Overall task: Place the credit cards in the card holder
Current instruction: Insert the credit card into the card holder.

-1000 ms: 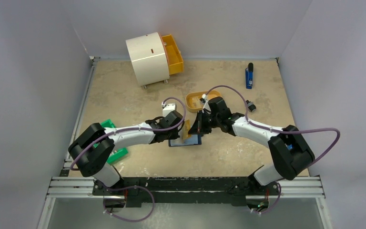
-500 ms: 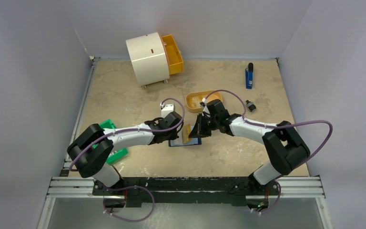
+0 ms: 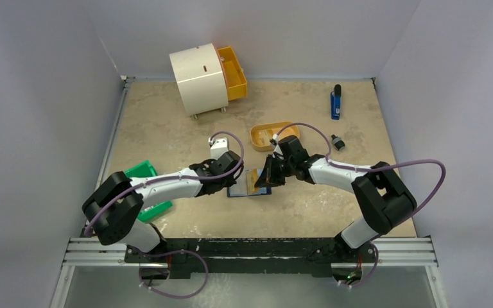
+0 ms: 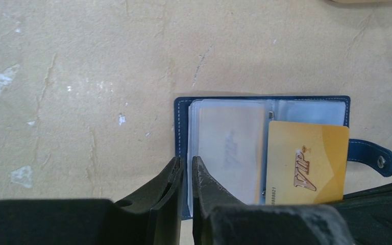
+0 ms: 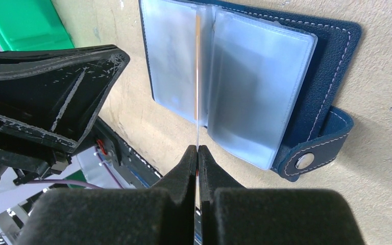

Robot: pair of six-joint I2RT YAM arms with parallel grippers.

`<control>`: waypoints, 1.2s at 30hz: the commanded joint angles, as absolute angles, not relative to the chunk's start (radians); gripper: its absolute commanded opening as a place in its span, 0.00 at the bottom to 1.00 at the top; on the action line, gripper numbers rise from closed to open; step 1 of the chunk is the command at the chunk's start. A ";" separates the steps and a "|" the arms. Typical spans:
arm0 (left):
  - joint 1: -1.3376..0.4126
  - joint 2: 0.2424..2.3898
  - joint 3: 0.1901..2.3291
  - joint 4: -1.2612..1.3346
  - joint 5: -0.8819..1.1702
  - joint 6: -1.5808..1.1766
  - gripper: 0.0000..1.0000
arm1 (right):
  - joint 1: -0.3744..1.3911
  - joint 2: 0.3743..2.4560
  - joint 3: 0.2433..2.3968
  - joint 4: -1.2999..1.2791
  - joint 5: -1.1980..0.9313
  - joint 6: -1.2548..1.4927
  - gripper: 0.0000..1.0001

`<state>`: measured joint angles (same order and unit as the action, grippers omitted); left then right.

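The card holder (image 3: pixel 244 189) lies open on the table, navy with clear sleeves (image 4: pixel 229 145) and a snap tab (image 4: pixel 375 158). My left gripper (image 3: pixel 230 181) straddles its left cover edge (image 4: pixel 180 127), the jaws (image 4: pixel 186 161) nearly together with the blue edge between them. A yellow credit card (image 4: pixel 306 163) marked VIP is pinched in my right gripper (image 3: pixel 268 174). From the right wrist the card (image 5: pixel 197 76) is edge-on, its far end between two sleeves of the card holder (image 5: pixel 332 76), with the right gripper (image 5: pixel 198 149) shut on its near end.
An orange oval tray (image 3: pixel 273 136) sits just behind the grippers. A white round drawer unit (image 3: pixel 199 78) with a yellow drawer (image 3: pixel 233 72) stands at the back. A blue tool (image 3: pixel 336 102) and a small black item (image 3: pixel 337 142) lie right. A green box (image 3: pixel 144 172) is under the left arm.
The card has gone from standing nearly upright to leaning flatter over the wallet's right half. The left arm's elbow has swung left; both grippers stay on the wallet and card.
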<state>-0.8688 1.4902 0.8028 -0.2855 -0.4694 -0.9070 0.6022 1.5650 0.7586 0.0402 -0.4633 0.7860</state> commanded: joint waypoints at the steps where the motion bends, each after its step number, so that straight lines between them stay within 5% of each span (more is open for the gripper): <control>1: -0.865 1.455 0.782 -0.299 -0.527 -0.944 0.11 | 0.604 1.571 0.756 0.084 -0.486 0.798 0.00; 36: -0.861 1.562 0.716 -0.199 -0.423 -0.973 0.04 | 0.604 1.641 0.742 0.180 -0.509 0.839 0.00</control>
